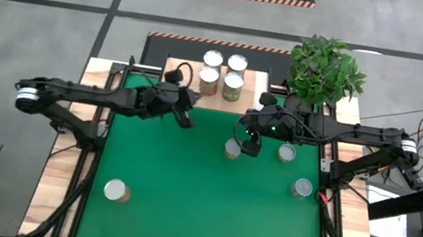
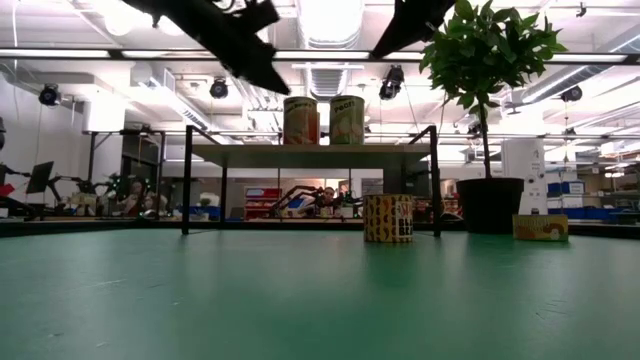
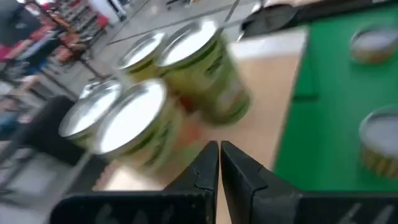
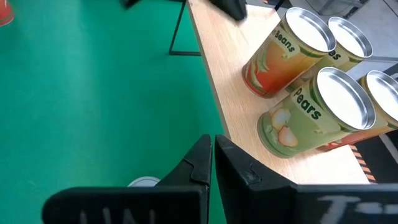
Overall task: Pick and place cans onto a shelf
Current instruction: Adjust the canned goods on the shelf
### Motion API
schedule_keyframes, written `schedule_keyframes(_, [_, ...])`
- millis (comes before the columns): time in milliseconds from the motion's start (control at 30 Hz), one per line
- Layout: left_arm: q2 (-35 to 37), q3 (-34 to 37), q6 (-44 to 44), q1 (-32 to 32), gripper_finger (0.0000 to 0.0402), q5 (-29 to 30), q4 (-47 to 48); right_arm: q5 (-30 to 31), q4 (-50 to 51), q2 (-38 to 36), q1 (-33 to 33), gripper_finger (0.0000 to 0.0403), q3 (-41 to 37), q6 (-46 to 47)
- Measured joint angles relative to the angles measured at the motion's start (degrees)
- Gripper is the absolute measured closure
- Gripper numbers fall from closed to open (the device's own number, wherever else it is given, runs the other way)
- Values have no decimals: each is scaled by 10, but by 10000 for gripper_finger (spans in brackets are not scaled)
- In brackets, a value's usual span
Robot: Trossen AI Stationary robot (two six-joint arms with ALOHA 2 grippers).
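Note:
The shelf [image 1: 256, 81] stands at the table's far edge, and several cans [image 1: 233, 84] stand upright on its wood top [image 4: 231, 87]. More cans stand on the green mat: one [image 1: 232, 148] beside my right gripper, two [image 1: 286, 153] [image 1: 301, 187] toward the right edge, and one [image 1: 116, 191] near the front left. My left gripper [image 1: 186, 120] [image 3: 219, 155] hovers shut and empty just in front of the shelf's left part. My right gripper [image 1: 250, 147] [image 4: 211, 155] hangs shut and empty above the mat, in front of the shelf's right part.
A potted plant [image 1: 326, 69] stands at the far right beside the shelf, its black pot [image 2: 490, 205] on the table. The shelf's thin black legs [image 2: 186, 185] reach down to the mat. Open green mat [image 1: 197, 210] lies toward the near edge.

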State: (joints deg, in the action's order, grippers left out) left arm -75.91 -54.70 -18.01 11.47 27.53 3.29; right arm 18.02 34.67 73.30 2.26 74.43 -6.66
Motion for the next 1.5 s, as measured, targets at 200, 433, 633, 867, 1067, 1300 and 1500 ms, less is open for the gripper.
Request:
schedule_keyframes(200, [39, 1, -25, 67, 402, 52, 59, 0, 2, 0, 0, 394, -1, -3])
schedule_keyframes(433, [-6, 1, -8, 151, 402, -61, 16, 0, 2, 0, 0, 394, -3, -7])
schedule_keyframes(633, [-31, 0, -8, 155, 402, -77, -13, 0, 3, 0, 0, 394, -7, -9])
schedule_keyframes(867, [-34, -6, -4, 155, 402, -106, -17, 0, 4, 0, 0, 394, -7, -9])
schedule_keyframes(1067, [-32, -6, 5, 155, 402, -127, -18, 0, 4, 0, 0, 394, -7, -9])
schedule_keyframes(1300, [-33, -7, 13, 154, 402, -141, -23, 0, 4, 0, 0, 394, -7, -9])
schedule_keyframes(1500, [-27, -7, 33, 153, 402, -140, -13, 0, 4, 0, 0, 394, -7, -9])
